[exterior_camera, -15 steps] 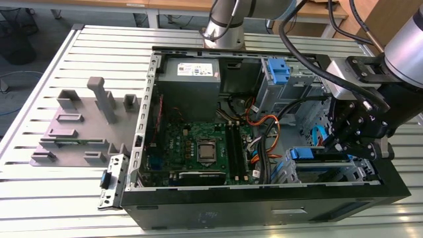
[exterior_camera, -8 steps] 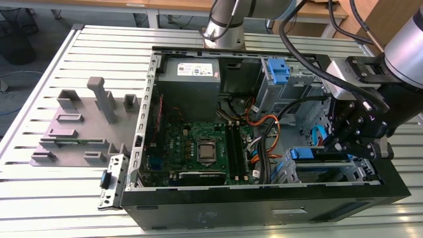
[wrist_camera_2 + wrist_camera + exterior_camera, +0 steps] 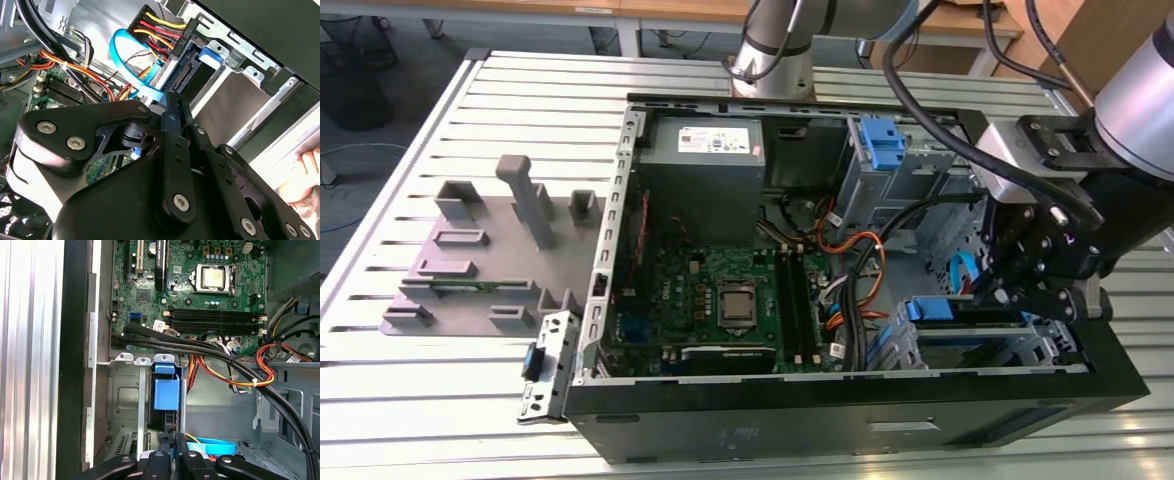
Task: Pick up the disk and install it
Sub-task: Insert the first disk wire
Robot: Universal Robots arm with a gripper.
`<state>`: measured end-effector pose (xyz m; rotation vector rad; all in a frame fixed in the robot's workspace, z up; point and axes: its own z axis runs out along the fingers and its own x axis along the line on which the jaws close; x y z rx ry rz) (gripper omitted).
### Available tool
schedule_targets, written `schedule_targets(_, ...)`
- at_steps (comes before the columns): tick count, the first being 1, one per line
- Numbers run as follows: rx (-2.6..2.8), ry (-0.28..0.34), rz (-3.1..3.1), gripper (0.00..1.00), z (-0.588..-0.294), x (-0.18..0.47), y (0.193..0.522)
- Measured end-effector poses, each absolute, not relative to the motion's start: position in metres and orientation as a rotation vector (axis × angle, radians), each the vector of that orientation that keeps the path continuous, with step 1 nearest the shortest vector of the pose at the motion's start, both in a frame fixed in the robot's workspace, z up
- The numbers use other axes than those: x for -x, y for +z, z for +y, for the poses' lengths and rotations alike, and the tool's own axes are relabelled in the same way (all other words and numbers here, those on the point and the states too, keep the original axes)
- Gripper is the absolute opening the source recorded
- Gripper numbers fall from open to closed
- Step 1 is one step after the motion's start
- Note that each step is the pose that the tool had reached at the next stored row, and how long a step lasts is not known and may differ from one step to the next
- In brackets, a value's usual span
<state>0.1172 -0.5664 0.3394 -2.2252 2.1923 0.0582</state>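
disk point(image 3: 166, 390) mostly hidden, fingers' point(image 3: 168, 437) tips unseen

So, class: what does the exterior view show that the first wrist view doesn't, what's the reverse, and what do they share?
Exterior view alone: the grey fixture beside the computer case and the arm's base. First wrist view alone: the bay's metal wall beside the disk. Shared: the motherboard, its processor socket and the blue-framed disk.

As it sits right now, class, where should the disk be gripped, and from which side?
Probably across its two flat faces at the blue-framed edge, coming straight in through the open side of the case. The disk stands on edge in its bay, so the bay walls cover the rest and that edge alone is exposed.
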Motion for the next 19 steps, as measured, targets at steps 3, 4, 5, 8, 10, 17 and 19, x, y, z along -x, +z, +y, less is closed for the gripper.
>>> schedule_targets(3,2.225,0.059,2.192,0.16,-0.5664,-0.1172,0.3390)
schedule_targets(4,2.225,0.059,2.192,0.16,-0.5664,-0.1172,0.3389)
schedule_targets(5,2.225,0.059,2.192,0.16,-0.5663,-0.1172,0.3389)
schedule_targets(8,2.222,0.066,2.189,0.16,-0.5664,-0.1172,0.3386)
schedule_targets(10,2.222,0.066,2.189,0.16,-0.5663,-0.1172,0.3387)
schedule_targets(17,2.221,0.066,2.188,0.16,-0.5663,-0.1172,0.3387)
schedule_targets(19,2.221,0.066,2.188,0.16,-0.5664,-0.1172,0.3386)
